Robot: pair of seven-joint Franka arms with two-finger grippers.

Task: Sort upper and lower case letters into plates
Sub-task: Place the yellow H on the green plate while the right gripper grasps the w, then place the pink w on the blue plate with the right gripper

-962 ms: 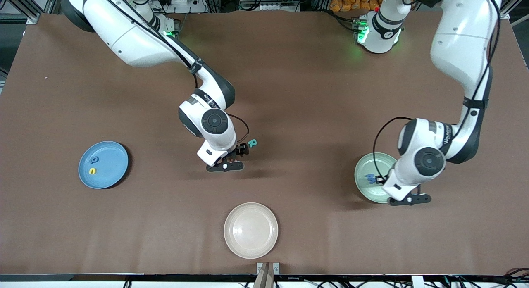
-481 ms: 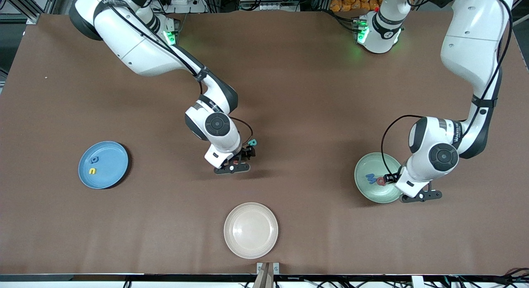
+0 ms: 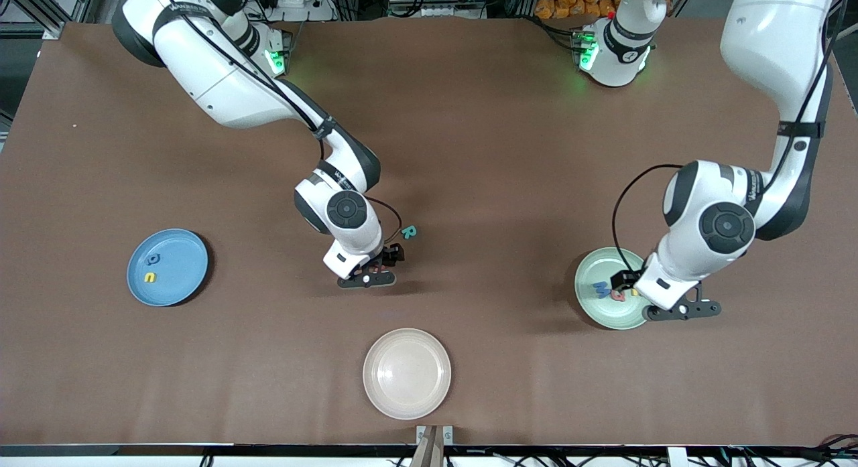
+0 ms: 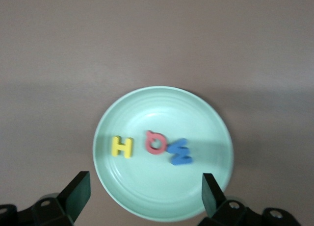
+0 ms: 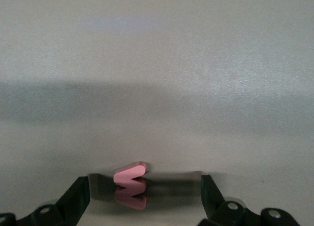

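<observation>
**Two end effectors spread, letters split between plates and worktop**

Working across the front view from the right arm's end, we saw the sky blue plate point(image 3: 167, 267) lying on the brown worktop point(image 3: 496, 145) with two small letters in it, a blue one point(image 3: 154, 258) and a yellow one point(image 3: 151, 277).

Toward the middle, the right end effector point(image 5: 142, 189) was low over the worktop, its fingers point(image 5: 78, 194) spread wide apart and pinching nothing. In the right wrist view we saw a pink-red zigzag letter point(image 5: 130, 179) lying on the worktop between those fingers, touching neither. A teal R point(image 3: 409, 232) lay on the worktop just beside that end effector, farther from the front camera. The cream-beige plate point(image 3: 407, 373) sat nearer to the front camera.

Toward the left arm's end, the pale mint green plate point(image 4: 163, 152) rested on the worktop. In the left wrist view we saw three letters in a row in it: a yellow H point(image 4: 122, 147), a red Q point(image 4: 156, 142) and a blue M point(image 4: 180, 153), the last two touching. The left end effector point(image 4: 144, 189) was over this plate, its fingers point(image 4: 210, 191) spread wide and holding nothing.
</observation>
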